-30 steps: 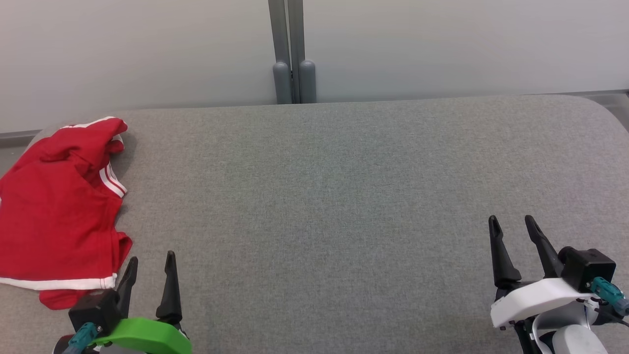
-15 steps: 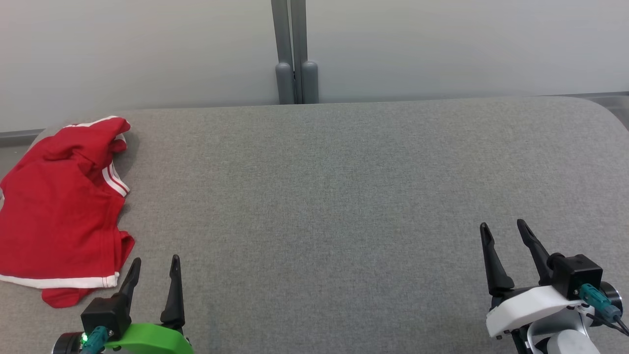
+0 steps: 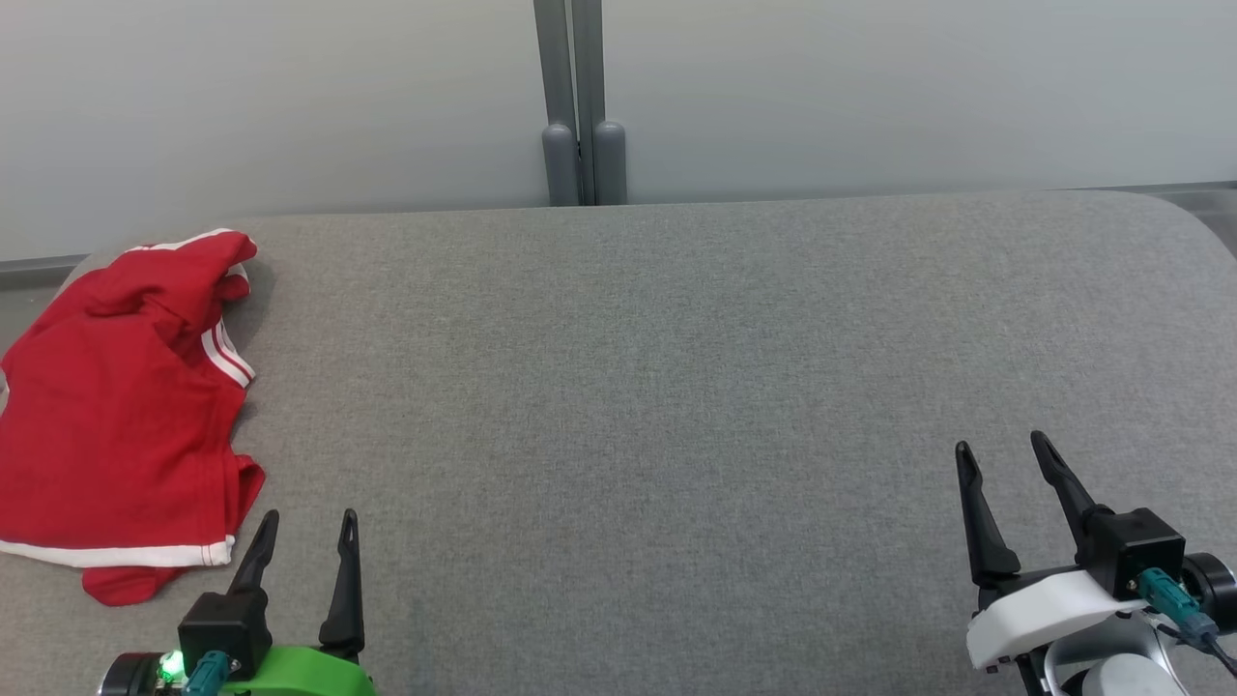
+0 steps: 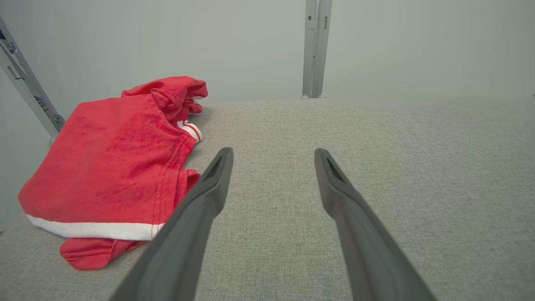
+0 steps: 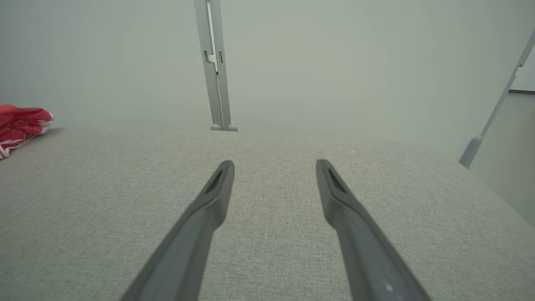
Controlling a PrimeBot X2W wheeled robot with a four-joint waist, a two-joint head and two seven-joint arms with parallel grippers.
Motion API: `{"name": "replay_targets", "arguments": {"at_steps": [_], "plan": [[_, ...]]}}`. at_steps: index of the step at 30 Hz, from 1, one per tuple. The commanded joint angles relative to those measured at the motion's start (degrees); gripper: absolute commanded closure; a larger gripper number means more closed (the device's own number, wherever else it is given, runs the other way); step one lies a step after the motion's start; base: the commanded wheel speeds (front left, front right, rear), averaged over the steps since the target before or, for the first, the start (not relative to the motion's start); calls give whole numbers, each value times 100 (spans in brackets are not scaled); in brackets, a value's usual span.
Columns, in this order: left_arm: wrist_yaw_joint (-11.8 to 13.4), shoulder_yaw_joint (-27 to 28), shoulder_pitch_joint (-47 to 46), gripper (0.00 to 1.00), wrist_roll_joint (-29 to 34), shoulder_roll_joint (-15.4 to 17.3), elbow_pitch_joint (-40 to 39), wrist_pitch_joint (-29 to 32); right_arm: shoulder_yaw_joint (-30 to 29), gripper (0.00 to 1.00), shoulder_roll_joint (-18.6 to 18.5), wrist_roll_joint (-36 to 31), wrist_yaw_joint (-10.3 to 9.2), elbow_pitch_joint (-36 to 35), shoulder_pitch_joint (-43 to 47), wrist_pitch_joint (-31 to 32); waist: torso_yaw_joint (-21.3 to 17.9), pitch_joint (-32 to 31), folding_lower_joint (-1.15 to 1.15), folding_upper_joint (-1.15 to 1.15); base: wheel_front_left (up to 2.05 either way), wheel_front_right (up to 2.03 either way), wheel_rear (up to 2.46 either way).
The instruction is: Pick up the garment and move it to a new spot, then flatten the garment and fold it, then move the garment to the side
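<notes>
garment at bench left edge, long axis near-to-far | left gripper just right of its hem — nearer | right gripper well apart | all fingers spread, empty

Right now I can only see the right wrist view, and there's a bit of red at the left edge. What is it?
Observer: A crumpled red garment with white stripes, lying at the left end of the grey table.
Operator: Is my other hand holding it?
Observer: No. The left gripper is open, beside the garment's near corner, holding nothing.
Operator: Is it folded neatly?
Observer: No, its far end is bunched up.
</notes>
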Motion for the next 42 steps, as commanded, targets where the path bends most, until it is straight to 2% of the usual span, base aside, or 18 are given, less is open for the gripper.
{"name": "replay_targets", "arguments": {"at_steps": [1,9,23,27,34,36,42], "plan": [[-21,20,52,0,128,9,16,-46,-16,0,5,-139,0,-36,79,-53,-2,0,0,0,0,0,0],[-98,115,51,0,350,-48,145,-131,-69,0,36,-427,0,-50,123,-135,5,3,0,0,0,0,0],[-210,260,-74,0,207,-144,283,-113,-198,0,74,-318,0,-85,120,-122,94,22,0,0,0,0,0],[-178,343,-150,0,129,-204,322,-112,-96,0,114,-294,0,-81,171,-122,519,-13,0,0,0,0,0],[-148,468,-4,0,184,-192,438,-112,166,0,191,-217,0,3,85,-121,1685,-131,0,0,0,0,0],[-130,544,27,0,180,-170,439,-112,261,0,204,-194,-1,37,44,-121,1915,-161,0,0,0,0,0],[-163,648,75,0,176,-164,395,-112,440,0,223,-184,-1,84,-27,-121,2118,-137,0,0,0,0,0]]}}
